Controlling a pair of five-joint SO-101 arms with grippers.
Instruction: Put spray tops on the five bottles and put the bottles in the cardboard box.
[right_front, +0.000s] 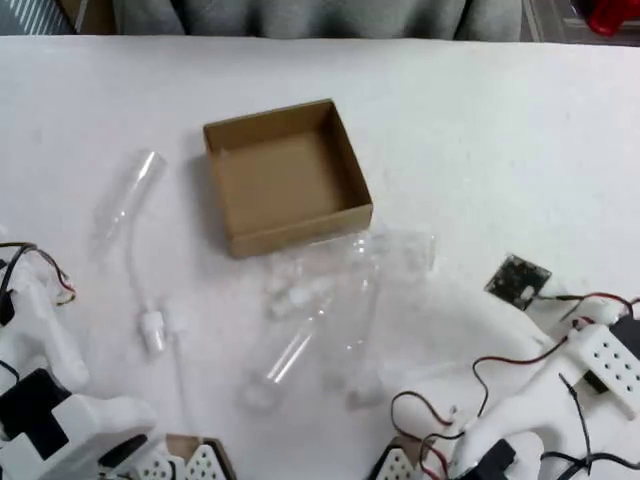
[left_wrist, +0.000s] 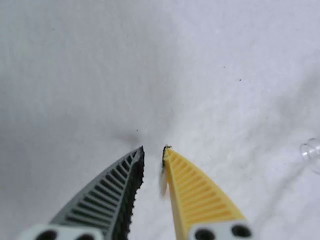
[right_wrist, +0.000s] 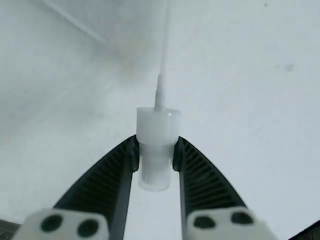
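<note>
The task is at an early stage. The cardboard box (right_front: 285, 175) stands empty, well ahead of both grippers, and no bottle lies in it.

The right gripper (right_wrist: 155, 145) is clamped on a white spray top (right_wrist: 157, 125). Its two dark fingers press the sides of the cap, and the thin dip tube points straight out beyond the fingertips over bare table (right_wrist: 260, 100). No bottle mouth lies in front of that tube, so this top has yet to be brought to a bottle.

The left gripper (left_wrist: 153, 149) has its grey and yellow fingers drawn almost together with nothing between them. Just off to its yellow-finger side, the rim of a clear bottle (left_wrist: 312, 152) shows.

A cluster of clear bottles (right_front: 330, 310) lies loose between the arms and the box. They overlap and are transparent, so their exact number is hard to make out. Another bottle (right_front: 130, 195) lies apart, beyond the left arm. A second spray top (right_front: 152, 330) sits nearer that arm, with its tube curving toward the bottle, seemingly not seated.

By my reading, every bottle remains to be capped and then boxed.
</note>
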